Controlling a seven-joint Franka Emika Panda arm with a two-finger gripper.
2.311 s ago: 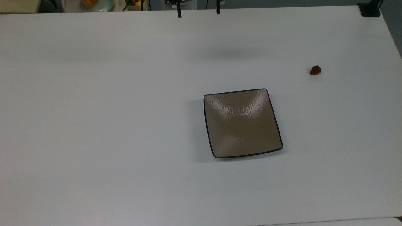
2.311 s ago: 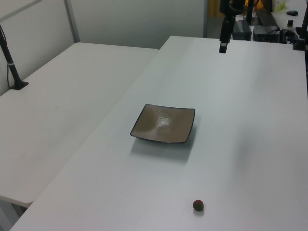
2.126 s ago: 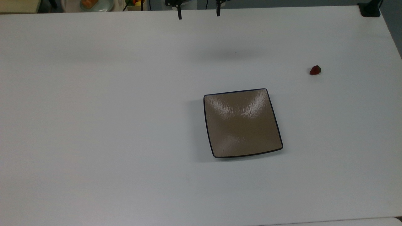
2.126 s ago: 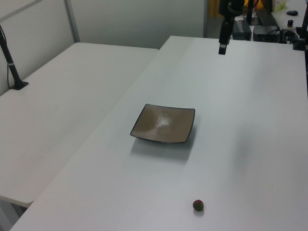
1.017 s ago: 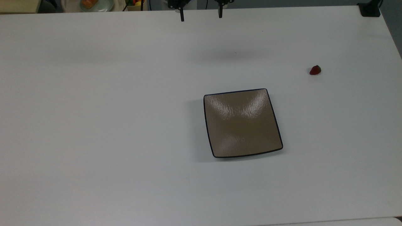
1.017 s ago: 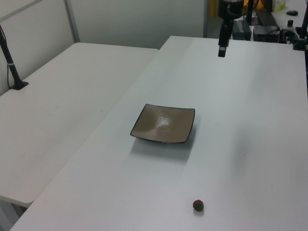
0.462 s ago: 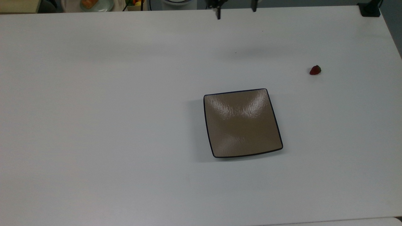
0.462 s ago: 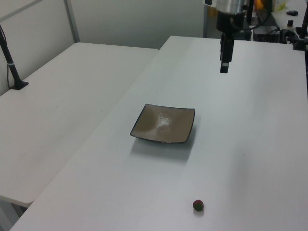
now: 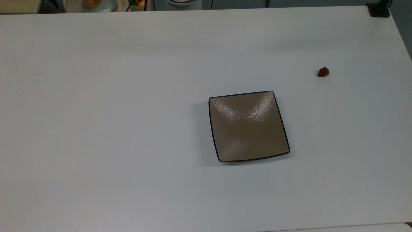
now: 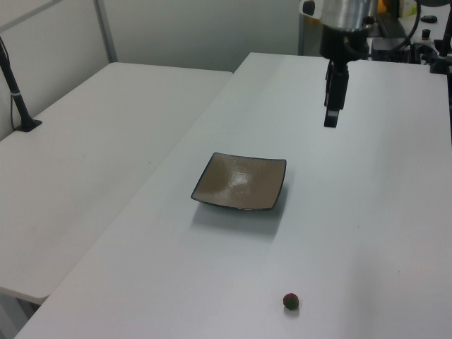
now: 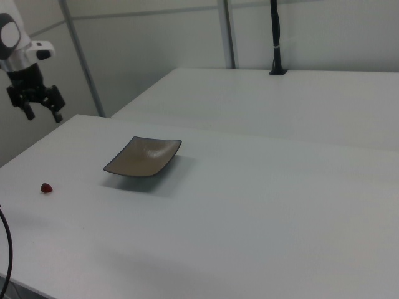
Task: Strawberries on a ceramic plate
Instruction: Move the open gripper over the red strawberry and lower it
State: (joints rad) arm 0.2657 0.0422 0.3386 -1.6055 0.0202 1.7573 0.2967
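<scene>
Strawberry (image 11: 46,187) (on table) well below spread jaws

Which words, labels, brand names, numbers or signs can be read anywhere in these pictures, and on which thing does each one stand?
There is no readable text in any view.
The ceramic plate has a plain glossy brown surface with a dark rim, no mark.
The strawberry and the white table carry no lettering.
The gripper and the arm above it show no legible label.

White table (image 9: 128,112) carries plate (image 9: 248,126), strawberry (image 9: 323,72).
</scene>
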